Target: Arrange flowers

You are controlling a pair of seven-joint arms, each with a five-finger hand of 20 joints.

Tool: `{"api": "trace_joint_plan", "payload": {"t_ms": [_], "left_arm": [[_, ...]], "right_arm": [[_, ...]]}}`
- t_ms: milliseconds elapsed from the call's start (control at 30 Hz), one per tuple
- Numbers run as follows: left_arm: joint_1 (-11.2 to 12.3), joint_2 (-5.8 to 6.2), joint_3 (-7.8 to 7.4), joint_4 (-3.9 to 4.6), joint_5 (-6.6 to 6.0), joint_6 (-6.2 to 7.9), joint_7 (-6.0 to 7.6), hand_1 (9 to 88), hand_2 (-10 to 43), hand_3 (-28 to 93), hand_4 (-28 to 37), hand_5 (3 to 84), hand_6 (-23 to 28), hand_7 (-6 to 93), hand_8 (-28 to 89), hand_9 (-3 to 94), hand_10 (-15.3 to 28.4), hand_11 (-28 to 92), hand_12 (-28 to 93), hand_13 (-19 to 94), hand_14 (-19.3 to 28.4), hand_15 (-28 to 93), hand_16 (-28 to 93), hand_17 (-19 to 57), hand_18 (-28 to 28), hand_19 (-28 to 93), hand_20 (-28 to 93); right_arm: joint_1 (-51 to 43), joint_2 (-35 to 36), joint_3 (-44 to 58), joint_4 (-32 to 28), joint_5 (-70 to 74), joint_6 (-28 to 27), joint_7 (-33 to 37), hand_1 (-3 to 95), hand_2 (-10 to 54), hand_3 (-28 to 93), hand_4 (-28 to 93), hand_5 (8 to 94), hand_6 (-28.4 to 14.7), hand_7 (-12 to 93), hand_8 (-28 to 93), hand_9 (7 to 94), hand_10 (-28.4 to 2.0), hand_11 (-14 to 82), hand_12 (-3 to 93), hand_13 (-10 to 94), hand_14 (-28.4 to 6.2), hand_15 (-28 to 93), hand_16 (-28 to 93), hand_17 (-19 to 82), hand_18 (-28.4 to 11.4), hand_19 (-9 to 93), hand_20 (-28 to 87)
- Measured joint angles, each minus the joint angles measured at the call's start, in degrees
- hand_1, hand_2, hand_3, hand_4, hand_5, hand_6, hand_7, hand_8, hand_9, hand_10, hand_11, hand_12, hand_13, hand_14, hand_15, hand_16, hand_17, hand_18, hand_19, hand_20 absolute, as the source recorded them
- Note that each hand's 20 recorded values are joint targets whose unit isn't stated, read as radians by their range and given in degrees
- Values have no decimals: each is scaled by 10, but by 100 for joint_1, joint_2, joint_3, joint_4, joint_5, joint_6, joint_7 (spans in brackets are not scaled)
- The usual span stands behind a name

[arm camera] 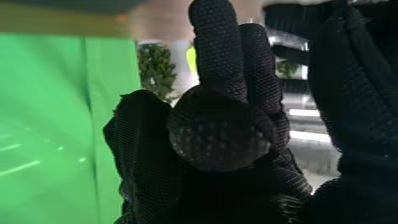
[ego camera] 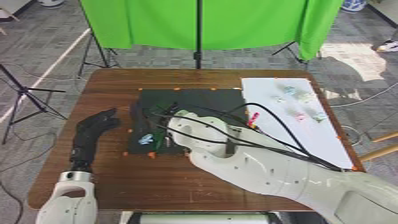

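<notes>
Pale blue, ruffled flower [ego camera: 146, 139] noted on dark rectangular mat [ego camera: 222, 96], near left part; small pastel blooms [ego camera: 290, 90] spread on white sheet [ego camera: 271, 107] at right. Black-gloved right hand [ego camera: 167, 111] positioned over mat, grasp not determinable. Black-gloved left hand [ego camera: 91, 131] relaxed, directed toward far side.

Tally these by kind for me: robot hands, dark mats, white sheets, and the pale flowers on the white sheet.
Robot hands, left hand and right hand: 2
Dark mat: 1
White sheet: 1
Pale flowers on the white sheet: 5
Total: 9
</notes>
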Motion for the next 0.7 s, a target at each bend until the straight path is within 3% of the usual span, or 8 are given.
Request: {"api": "trace_joint_plan", "payload": {"t_ms": [200,400,533,700], "left_arm": [[190,-61,-137,-106,7,0,-59,295,20,621,-163,534,72,127,-55,543,163,244,129,453,210,278,-30,133,183,307,219],[349,-110,-207,-163,9,0,-109,296,19,619,-162,534,72,127,-55,543,162,244,129,453,209,277,-31,133,182,306,220],[396,-140,-208,-170,15,0,-112,297,20,617,-162,534,72,127,-55,543,163,244,129,454,209,276,-31,133,182,305,220],[403,-159,-211,-170,27,1,-101,297,19,618,-161,534,72,126,-55,543,162,245,129,453,210,278,-30,133,182,306,221]], "right_arm": [[158,578,691,-959,612,16,202,368,-95,633,-154,642,5,174,-87,796,-129,162,217,937,-7,609,322,651,-153,932,649],[260,1509,1630,-1774,762,-238,834,352,-95,589,-200,632,21,152,-85,801,-134,154,216,937,-12,597,336,644,-157,932,651],[162,2211,2251,-2006,833,-771,1190,344,-95,592,-201,630,21,146,-85,808,-136,153,217,937,-13,594,342,642,-159,932,648],[-420,3011,2914,-2009,845,-958,1520,353,-95,593,-187,628,19,144,-83,814,-138,156,218,937,-15,591,345,639,-161,932,643]]}}
